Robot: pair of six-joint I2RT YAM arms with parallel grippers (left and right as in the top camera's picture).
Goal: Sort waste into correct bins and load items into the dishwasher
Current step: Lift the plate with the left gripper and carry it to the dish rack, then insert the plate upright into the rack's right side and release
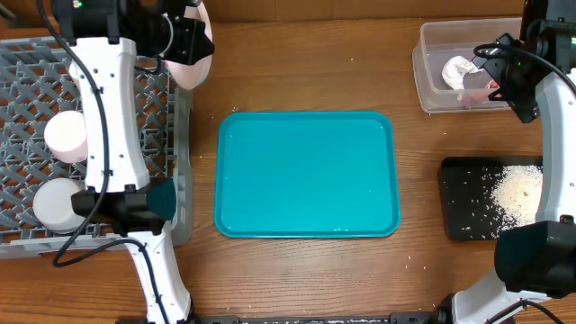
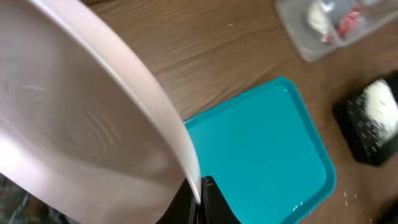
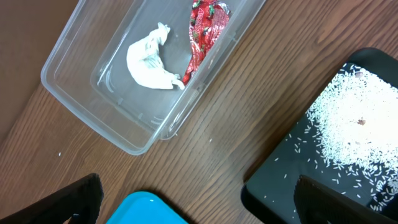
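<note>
My left gripper [image 2: 200, 194] is shut on the rim of a pale pink plate [image 2: 74, 118] and holds it tilted, above the table at the back right corner of the grey dishwasher rack [image 1: 22, 72]. In the overhead view the plate [image 1: 192, 63] shows beside the gripper [image 1: 180, 40]. My right gripper [image 3: 199, 205] is open and empty, above the wood between the clear bin and the black container. In the overhead view it [image 1: 493, 81] hangs over the clear bin [image 1: 432, 63]. The bin [image 3: 81, 93] holds a crumpled white tissue [image 3: 149, 62] and a red wrapper [image 3: 202, 31].
Two pale cups [image 1: 66, 135] [image 1: 56, 202] sit in the rack. A teal tray [image 1: 306, 175] lies at the table's middle. A black container [image 1: 463, 198] with spilled rice [image 1: 517, 189] sits at the right edge; it also shows in the right wrist view [image 3: 292, 168].
</note>
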